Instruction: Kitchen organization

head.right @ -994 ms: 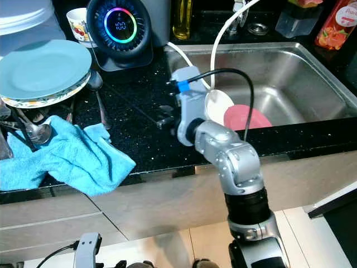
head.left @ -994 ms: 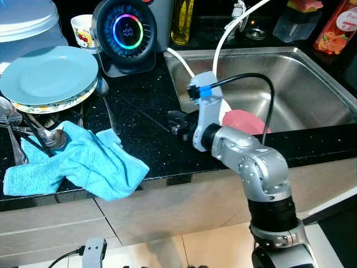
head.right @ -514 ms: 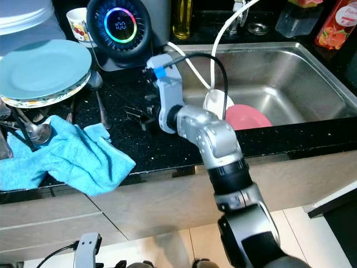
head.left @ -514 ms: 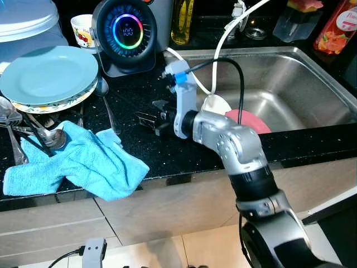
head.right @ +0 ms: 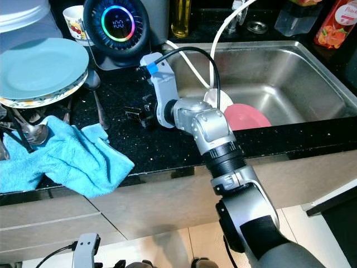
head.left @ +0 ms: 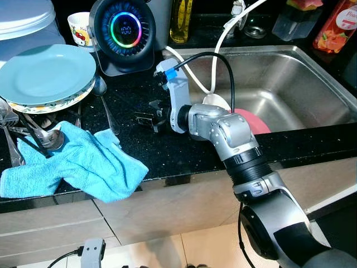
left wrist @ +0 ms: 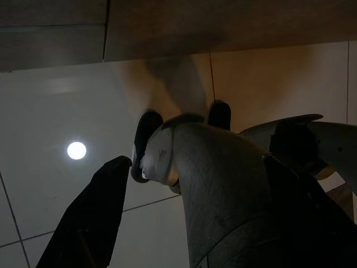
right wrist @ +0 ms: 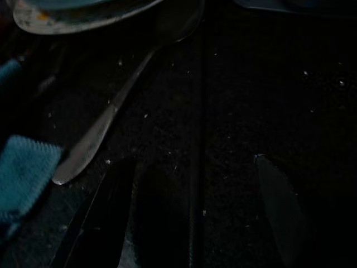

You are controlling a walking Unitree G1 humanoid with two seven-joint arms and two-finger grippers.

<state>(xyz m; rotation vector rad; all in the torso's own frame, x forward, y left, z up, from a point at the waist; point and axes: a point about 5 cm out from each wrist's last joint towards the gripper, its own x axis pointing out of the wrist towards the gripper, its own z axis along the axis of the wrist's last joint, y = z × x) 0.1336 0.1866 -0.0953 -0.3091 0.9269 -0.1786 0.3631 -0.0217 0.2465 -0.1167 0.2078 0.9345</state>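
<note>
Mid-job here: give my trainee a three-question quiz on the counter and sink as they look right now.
1. True or false: the right gripper hovers over the black counter, between the spoon and the sink.
2. What lies crumpled at the counter's front edge? A) blue towel B) paper bag C) oven glove
3. What colour is the top plate of the stack at the left?

Key
1. True; its fingers are apart and hold nothing.
2. A, the blue towel.
3. Light blue.
</note>
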